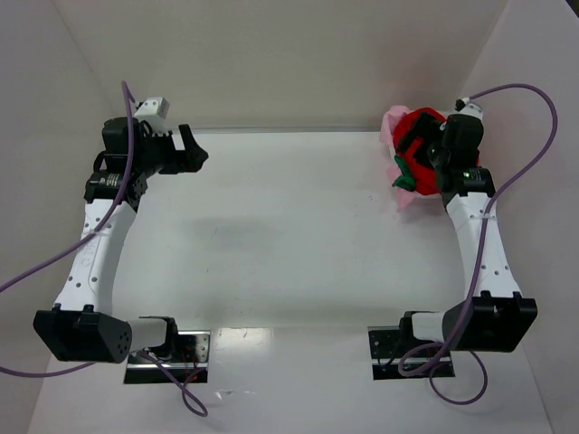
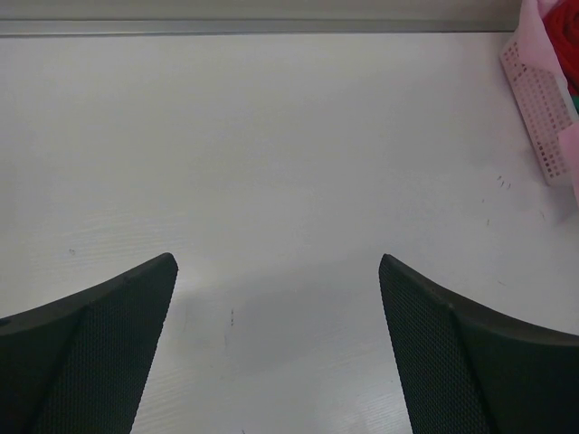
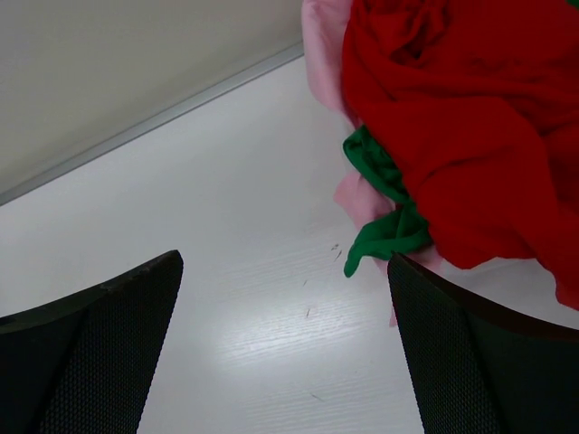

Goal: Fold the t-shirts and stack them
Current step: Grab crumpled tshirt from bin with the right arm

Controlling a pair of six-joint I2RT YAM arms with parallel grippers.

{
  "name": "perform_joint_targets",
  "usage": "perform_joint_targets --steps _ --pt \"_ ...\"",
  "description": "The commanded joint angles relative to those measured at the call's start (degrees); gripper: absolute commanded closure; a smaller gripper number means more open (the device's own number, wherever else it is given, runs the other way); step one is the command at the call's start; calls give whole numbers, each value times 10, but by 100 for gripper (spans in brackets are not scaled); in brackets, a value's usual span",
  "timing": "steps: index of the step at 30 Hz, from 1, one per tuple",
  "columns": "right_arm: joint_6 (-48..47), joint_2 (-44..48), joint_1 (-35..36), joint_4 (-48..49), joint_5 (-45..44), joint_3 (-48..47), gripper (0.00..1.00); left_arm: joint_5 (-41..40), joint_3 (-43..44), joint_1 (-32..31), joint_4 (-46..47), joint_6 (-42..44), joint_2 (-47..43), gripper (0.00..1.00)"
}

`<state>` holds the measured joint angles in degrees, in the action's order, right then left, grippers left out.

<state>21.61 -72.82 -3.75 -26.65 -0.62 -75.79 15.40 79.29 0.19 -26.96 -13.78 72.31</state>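
The t-shirts lie bunched in one heap at the table's far right corner. A bright red shirt (image 1: 423, 119) is on top, over a pale pink one (image 1: 394, 122), and a dark green one (image 1: 403, 181) pokes out below. In the right wrist view the red shirt (image 3: 452, 117) fills the upper right, with the green shirt (image 3: 384, 212) and the pink shirt (image 3: 324, 54) at its left edge. My right gripper (image 1: 405, 152) hovers open over the heap's near-left side, its right finger (image 3: 479, 362) beside the green cloth, nothing between the fingers. My left gripper (image 1: 199, 152) is open and empty at the far left.
A lattice basket (image 2: 536, 99) holds the heap; pink cloth hangs over its rim. White walls close the table at the back and both sides. Both arm bases (image 1: 172, 344) stand at the near edge. Bare white tabletop (image 1: 289, 226) stretches between the arms.
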Motion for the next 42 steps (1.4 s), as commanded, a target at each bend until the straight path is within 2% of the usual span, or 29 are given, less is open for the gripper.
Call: perform_joint_targets --steps 1,5,8,14,18,22,31,38,42 --pt "-4 -30 -4 -12 -41 -55 0 -3 -2 0 21 -5 -1 0" --pt "-10 -85 -4 -42 -56 -112 0 6 -2 0 26 6 10 0" --pt "-34 -124 -4 -47 -63 -160 0 -27 3 0 26 6 21 0" --pt "-34 -214 -4 -52 -121 -228 0 -66 24 -5 13 -5 35 0" --pt "-34 -296 -4 -91 -182 -269 0 -101 13 -5 2 1 41 0" --pt "-34 -332 -9 -90 -231 -263 0 -107 -10 -5 8 6 35 0" --pt "-22 -337 -64 -72 -223 -208 0 -68 -37 -5 30 11 35 0" --pt "-17 -350 -70 -71 -223 -186 9 -56 -42 -5 41 11 41 0" --pt "-17 -356 -70 -60 -216 -181 32 -56 -42 -5 41 6 41 0"
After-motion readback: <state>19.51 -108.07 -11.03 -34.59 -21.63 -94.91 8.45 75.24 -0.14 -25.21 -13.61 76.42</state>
